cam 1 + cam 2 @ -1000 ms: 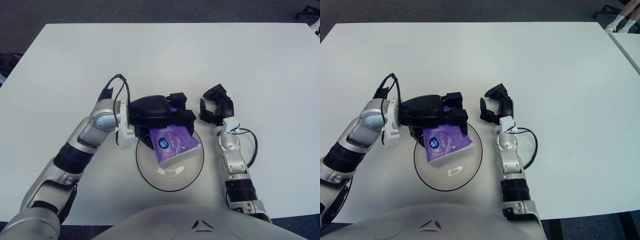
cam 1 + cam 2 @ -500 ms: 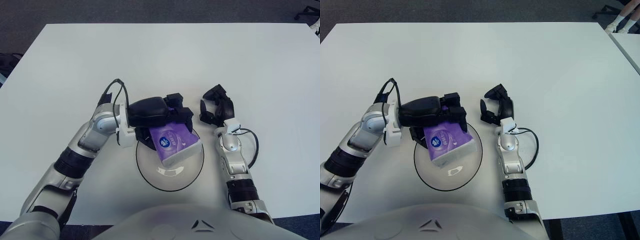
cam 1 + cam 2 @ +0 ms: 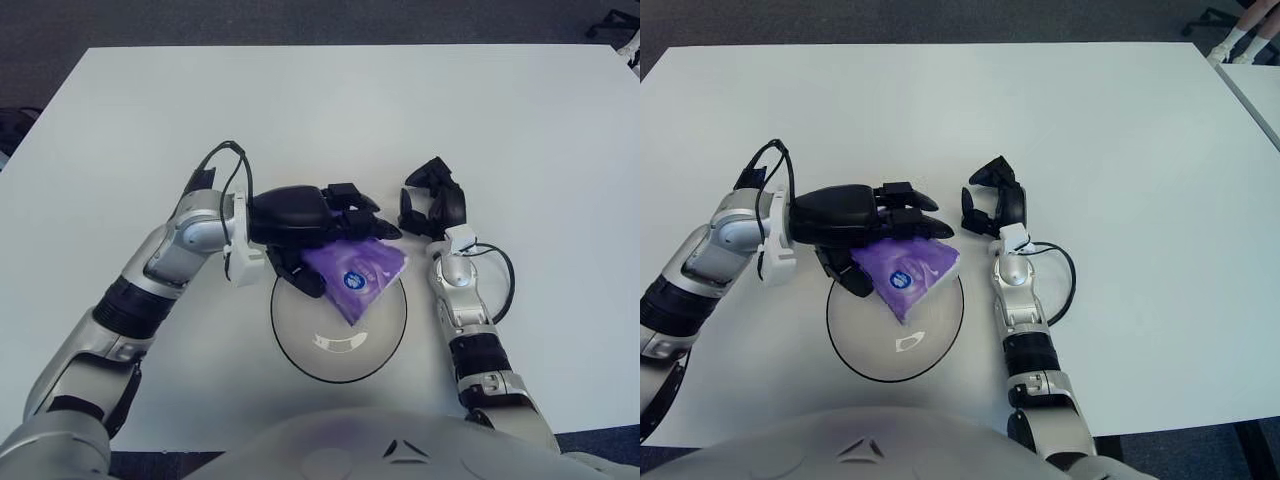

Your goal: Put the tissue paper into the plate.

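left hand (image 3: 330,225) sits at frame centre, over the upper rim of the plate (image 3: 290,345); its fingers look spread across the top of the purple tissue pack (image 3: 355,278), thumb down at the pack's left side. whether it pinches the pack or only rests on it, you cannot tell from these views. the pack is tilted, its lower corner pointing into the dish, its upper right edge riding over the rim toward centre right.

right hand (image 3: 992,208) is parked just right of the plate, fingers curled, holding nothing.

judgement: release step, task nearly done. to do it well:
- make sure the pack's weight is inside the rim before you let go; from the tilt, it may tip outward to the right.
- nudge it toward the lower left, to the dish centre, then let go.
- lift the fingers straight up so they do not drag the wrapper.
- keep the wrist cable (image 3: 228,165) off the rim.
- leave the right hand where it is; it is near enough to bump the plate.
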Tool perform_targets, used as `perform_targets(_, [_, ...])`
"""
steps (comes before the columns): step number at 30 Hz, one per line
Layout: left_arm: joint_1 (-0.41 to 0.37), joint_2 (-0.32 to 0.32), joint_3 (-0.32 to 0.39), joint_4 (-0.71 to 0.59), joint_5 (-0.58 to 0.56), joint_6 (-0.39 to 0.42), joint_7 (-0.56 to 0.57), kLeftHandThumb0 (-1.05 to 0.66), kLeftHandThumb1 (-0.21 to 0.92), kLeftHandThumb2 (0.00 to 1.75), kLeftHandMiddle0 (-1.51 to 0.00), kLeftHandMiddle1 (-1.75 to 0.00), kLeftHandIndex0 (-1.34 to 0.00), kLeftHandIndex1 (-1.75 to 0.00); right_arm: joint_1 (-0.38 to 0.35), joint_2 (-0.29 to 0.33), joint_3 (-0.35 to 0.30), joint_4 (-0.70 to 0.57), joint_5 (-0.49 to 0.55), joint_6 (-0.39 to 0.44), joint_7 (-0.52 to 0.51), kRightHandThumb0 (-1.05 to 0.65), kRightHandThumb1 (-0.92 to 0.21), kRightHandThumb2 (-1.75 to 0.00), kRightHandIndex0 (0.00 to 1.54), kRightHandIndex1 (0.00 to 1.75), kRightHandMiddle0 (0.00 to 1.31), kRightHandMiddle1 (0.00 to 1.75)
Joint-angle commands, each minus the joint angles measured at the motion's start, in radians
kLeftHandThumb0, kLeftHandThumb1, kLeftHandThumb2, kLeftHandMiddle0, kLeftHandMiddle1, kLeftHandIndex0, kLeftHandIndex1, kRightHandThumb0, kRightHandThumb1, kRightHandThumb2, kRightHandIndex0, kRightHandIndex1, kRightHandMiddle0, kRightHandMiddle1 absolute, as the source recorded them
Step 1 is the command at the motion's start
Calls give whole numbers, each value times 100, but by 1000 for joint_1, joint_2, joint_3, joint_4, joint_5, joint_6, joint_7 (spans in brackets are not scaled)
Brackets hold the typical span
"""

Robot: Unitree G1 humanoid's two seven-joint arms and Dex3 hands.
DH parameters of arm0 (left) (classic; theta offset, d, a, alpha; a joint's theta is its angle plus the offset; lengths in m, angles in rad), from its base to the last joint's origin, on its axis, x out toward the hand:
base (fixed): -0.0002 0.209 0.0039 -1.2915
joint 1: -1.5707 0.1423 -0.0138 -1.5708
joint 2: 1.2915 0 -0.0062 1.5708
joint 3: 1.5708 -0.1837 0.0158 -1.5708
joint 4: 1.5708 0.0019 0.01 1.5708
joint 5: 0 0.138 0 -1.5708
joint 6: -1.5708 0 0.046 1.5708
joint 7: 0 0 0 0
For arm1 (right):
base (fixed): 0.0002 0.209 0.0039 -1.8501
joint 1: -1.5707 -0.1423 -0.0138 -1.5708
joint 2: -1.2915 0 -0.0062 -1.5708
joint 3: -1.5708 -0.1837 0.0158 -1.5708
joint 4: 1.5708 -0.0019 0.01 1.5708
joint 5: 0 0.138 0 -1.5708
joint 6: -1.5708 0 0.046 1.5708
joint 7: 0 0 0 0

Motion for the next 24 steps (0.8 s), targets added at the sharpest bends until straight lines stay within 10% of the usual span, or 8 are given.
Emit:
perform_targets(1, [-21, 47, -5, -5, -66, -25, -53, -105, 92, 88, 0, -1, 0, 0, 116, -2, -35, 285, 39, 4, 2, -45, -39, -123, 74, 169, 55, 175])
perform_targets(24, [-26, 56, 15, -16, -180, 18, -123, -105, 92, 96, 0, 0, 0, 0, 63, -28, -39, 431, 48, -107, 19, -47, -35, -128, 81, 163, 58, 175])
